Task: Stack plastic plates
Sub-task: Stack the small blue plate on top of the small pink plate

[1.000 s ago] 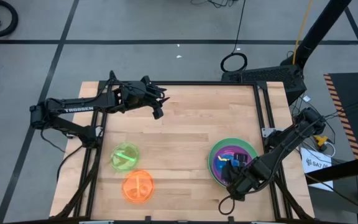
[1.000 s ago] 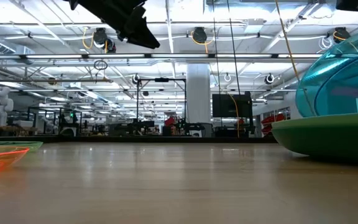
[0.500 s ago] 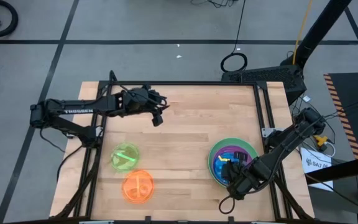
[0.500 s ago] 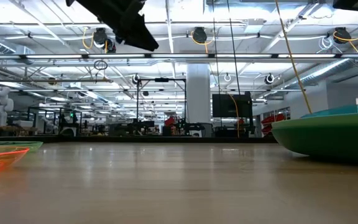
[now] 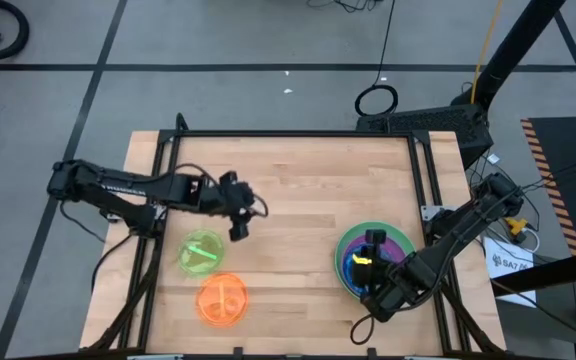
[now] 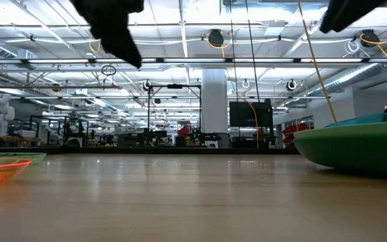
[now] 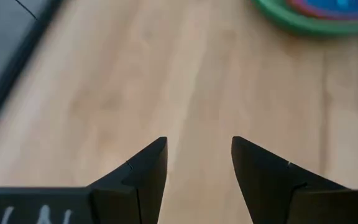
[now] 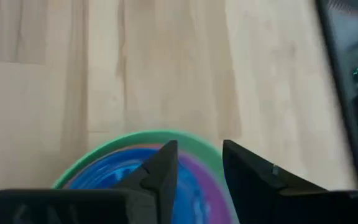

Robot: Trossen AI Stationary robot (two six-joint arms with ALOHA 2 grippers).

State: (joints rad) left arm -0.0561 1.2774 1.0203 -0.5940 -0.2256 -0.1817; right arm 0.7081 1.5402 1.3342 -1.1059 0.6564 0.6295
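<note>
Above the stack of plates [image 5: 375, 257] near the table's [image 5: 298, 180] right edge, the right hand [image 5: 369, 250] hovers with fingers apart, empty, hiding part of the blue plate [image 5: 353, 268]. Over bare wood, beside the lime plate [image 5: 201, 251], the left hand [image 5: 238, 225] gapes, empty. Nearer the front edge lies the orange plate [image 5: 222, 299].

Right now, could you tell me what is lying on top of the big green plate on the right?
On the green plate lies a purple plate, with a blue plate on top. The right gripper hangs open above them, and its arm hides part of the stack, so other plates cannot be ruled out.
</note>
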